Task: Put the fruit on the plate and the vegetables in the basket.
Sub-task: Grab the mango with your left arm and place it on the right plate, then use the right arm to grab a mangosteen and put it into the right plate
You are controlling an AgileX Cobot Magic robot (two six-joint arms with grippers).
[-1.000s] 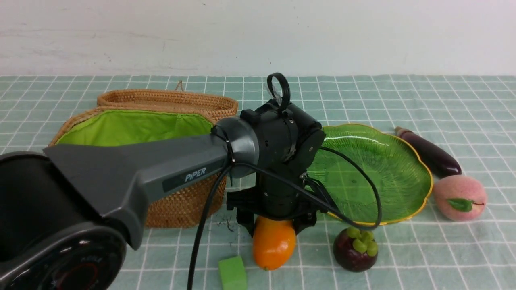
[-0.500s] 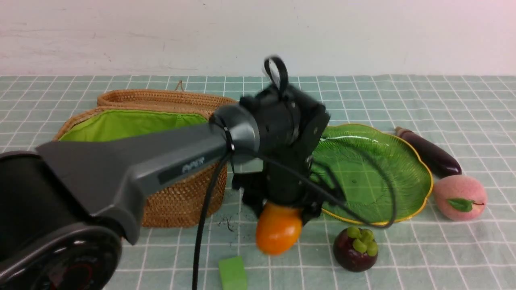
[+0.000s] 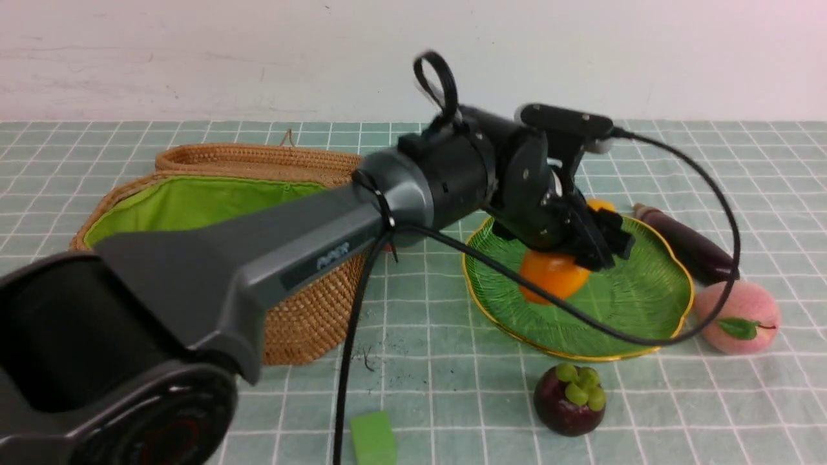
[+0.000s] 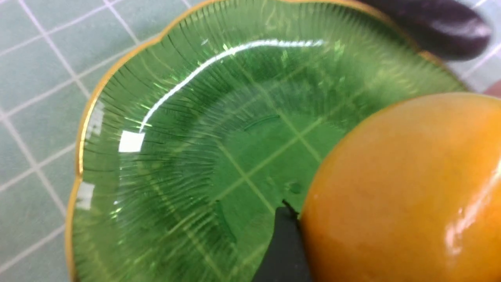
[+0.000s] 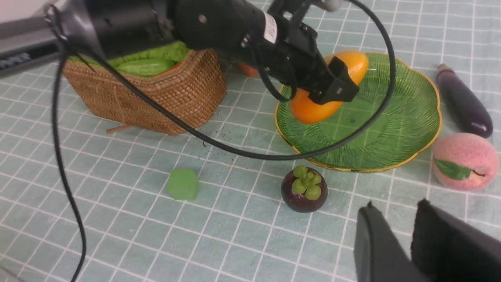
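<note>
Mango (image 3: 550, 274) hangs clamped across its middle in the left gripper (image 3: 578, 242), low over the nine-o'clock half of the plate (image 3: 646, 298), probably so that it can be released without rolling off. The left arm reaches in from seven o'clock, wrist tipped down. The right gripper (image 5: 395, 243) waits near five o'clock, narrowly parted and empty.

A desk (image 3: 129, 135) covered with a pale green cloth crossed by white grid lines. A small bright green block (image 3: 373, 439) lies near the front edge, slightly left of centre. Dark specks (image 3: 368, 358) dot the cloth just behind it. A plain white wall (image 3: 194, 51) stands beyond.
</note>
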